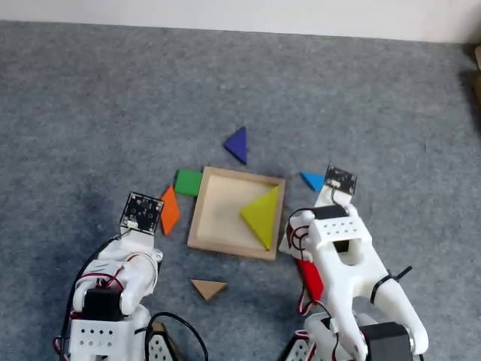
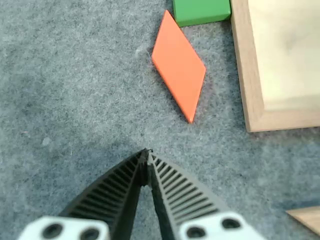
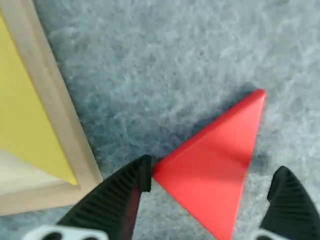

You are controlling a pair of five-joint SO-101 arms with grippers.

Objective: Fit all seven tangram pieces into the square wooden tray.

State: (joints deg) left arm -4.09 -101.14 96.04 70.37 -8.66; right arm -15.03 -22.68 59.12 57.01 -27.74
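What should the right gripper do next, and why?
Probably close the right gripper on the red triangle: its open fingers sit either side of that piece, which lies on the carpet outside the tray.

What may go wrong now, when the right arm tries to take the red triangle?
1. The right gripper stands open over the red triangle, one finger beside a corner; closing on slanted edges may let it slip or turn.
2. The tray is near; the piece could catch on its rim or disturb the yellow triangle inside.
3. The left gripper is shut near the orange parallelogram and might push it.
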